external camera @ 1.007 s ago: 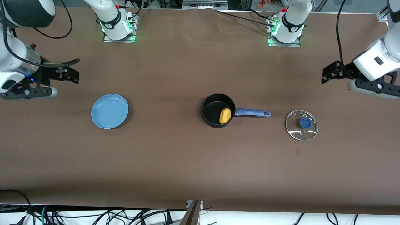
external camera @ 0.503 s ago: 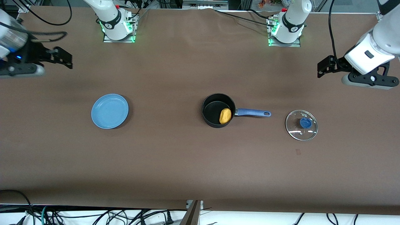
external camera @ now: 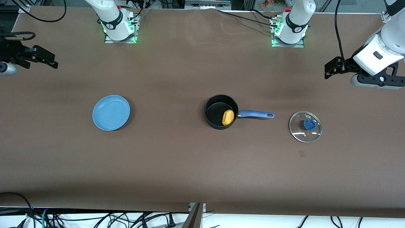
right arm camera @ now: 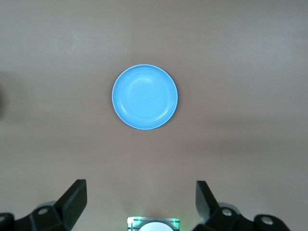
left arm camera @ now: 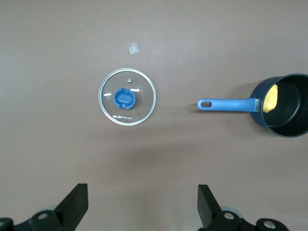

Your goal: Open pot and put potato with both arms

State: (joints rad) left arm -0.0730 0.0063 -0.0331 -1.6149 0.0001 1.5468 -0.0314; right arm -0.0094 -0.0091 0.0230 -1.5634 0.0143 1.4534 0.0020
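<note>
Small black round pot w/ blue handle (external camera: pixel 218 111) sits uncovered mid-table, yellow-orange oval potato (external camera: pixel 227 117) inside; clear glass lid w/ blue knob (external camera: pixel 305 126) flat toward left arm's end. Left gripper (external camera: pixel 329 68) and right gripper (external camera: pixel 47 58) both spread, empty, over the table ends. Flat light-blue plate (external camera: pixel 111 112) bare.

The brown table (external camera: pixel 177 164) carries a blue plate (external camera: pixel 111 112) at centre-left of the front view, the pot (external camera: pixel 221 111) mid-frame, and its glass lid (external camera: pixel 305 127) at centre-right.

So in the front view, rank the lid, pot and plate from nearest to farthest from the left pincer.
Left pincer is up at its arm's table end.
1. Lid, at that end.
2. Pot, mid-table, potato inside.
3. Plate, toward the right arm's end.
</note>
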